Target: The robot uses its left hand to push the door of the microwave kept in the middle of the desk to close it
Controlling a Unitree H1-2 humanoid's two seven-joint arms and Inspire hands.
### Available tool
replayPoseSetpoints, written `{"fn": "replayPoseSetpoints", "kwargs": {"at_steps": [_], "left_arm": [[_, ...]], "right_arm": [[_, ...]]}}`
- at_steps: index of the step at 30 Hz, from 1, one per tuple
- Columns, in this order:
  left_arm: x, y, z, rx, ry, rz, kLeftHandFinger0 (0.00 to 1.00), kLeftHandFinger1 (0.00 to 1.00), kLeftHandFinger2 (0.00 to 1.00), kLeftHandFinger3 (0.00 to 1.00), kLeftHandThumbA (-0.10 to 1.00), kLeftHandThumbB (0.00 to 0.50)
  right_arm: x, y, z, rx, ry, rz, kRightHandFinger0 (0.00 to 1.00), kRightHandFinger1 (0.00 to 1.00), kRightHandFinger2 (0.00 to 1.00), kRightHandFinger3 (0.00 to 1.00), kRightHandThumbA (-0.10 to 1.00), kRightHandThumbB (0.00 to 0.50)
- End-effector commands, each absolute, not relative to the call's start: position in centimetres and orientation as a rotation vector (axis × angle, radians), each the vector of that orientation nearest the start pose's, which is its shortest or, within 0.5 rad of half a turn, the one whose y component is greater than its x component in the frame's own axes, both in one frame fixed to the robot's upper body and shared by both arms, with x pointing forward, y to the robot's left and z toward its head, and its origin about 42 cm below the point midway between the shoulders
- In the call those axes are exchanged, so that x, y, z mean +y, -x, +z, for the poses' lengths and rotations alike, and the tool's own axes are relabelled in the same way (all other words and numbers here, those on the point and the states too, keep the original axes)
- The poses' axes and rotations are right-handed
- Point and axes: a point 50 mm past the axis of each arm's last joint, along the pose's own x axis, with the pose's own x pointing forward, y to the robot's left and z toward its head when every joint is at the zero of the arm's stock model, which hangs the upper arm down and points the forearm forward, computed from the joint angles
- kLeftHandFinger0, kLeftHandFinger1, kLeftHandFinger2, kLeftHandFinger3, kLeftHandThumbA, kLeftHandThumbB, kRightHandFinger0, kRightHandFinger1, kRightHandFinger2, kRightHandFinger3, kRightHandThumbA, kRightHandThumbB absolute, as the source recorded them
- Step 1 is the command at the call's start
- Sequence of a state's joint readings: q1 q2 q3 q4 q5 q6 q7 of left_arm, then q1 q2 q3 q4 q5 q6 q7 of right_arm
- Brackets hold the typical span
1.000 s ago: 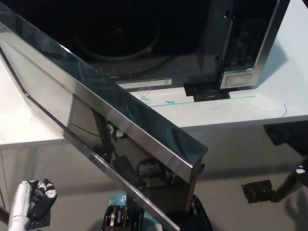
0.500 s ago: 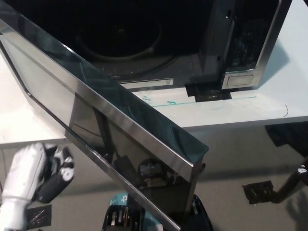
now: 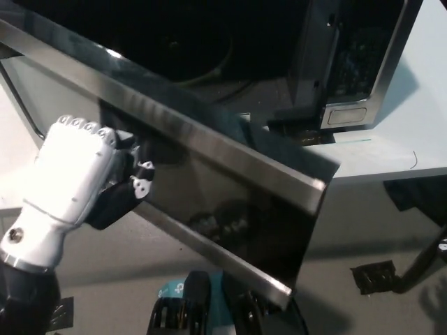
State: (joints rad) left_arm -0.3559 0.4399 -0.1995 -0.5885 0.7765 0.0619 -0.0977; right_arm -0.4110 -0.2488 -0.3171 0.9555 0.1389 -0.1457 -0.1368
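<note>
The microwave [image 3: 349, 70] stood on the white desk [image 3: 419, 125], its cavity open and dark. The door [image 3: 230, 202] hung part-open, slanting from upper left to lower right, with its free edge projecting past the desk's front edge over the floor. Clear room lay between that free edge and the control panel [image 3: 346, 115]. The left hand [image 3: 80, 174] was pressed against the door's outer glass face near the lower frame at its left portion, fingers curled together, holding nothing. Only a small dark part of the right hand [image 3: 440, 248] showed at the right edge, well apart; its state could not be told.
</note>
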Motion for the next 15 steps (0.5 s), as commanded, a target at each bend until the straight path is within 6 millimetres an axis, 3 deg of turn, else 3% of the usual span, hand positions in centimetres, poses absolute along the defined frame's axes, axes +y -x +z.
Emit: {"fn": "replayPoseSetpoints", "kwargs": {"at_steps": [1, 2, 6, 7, 9, 12, 15], "left_arm": [[21.2, -30.4, 34.7, -0.989, -1.267, -0.054, 0.0, 0.0, 0.01, 0.0, 0.04, 0.062], [21.2, -30.4, 34.7, -0.987, -1.269, -0.056, 0.0, 0.0, 0.01, 0.0, 0.05, 0.061], [21.3, -34.1, 34.1, -0.95, -1.323, -0.077, 0.0, 0.0, 0.04, 0.03, -0.02, 0.064], [21.3, -34.8, 34.0, -0.941, -1.347, -0.074, 0.0, 0.0, 0.04, 0.04, -0.04, 0.069], [21.4, -36.2, 33.9, -0.929, -1.349, -0.064, 0.0, 0.0, 0.02, 0.01, -0.07, 0.09], [21.9, -38.0, 33.7, -0.885, -1.388, -0.052, 0.0, 0.0, 0.02, 0.09, -0.08, 0.105], [22.5, -39.8, 33.8, -0.831, -1.431, -0.04, 0.0, 0.01, 0.04, 0.14, -0.07, 0.102]], "right_arm": [[-38.6, -37.5, 3.1, 0.252, -0.07, -0.518, 0.91, 0.89, 0.95, 0.97, 0.2, 0.194], [-38.5, -37.4, 2.9, 0.255, -0.072, -0.518, 0.91, 0.89, 0.95, 0.97, 0.2, 0.194], [-38.6, -37.5, 3.0, 0.267, -0.065, -0.524, 1.0, 0.98, 1.0, 0.99, 0.21, 0.186], [-38.7, -37.5, 3.0, 0.262, -0.073, -0.526, 0.92, 0.9, 0.95, 0.96, 0.2, 0.189], [-38.8, -37.5, 3.0, 0.259, -0.099, -0.525, 0.87, 0.85, 0.92, 0.95, 0.16, 0.18], [-38.6, -37.2, 2.6, 0.265, -0.111, -0.53, 0.87, 0.84, 0.89, 0.93, 0.16, 0.194], [-38.6, -36.8, 2.3, 0.267, -0.099, -0.533, 0.78, 0.76, 0.82, 0.89, 0.13, 0.182]]}}
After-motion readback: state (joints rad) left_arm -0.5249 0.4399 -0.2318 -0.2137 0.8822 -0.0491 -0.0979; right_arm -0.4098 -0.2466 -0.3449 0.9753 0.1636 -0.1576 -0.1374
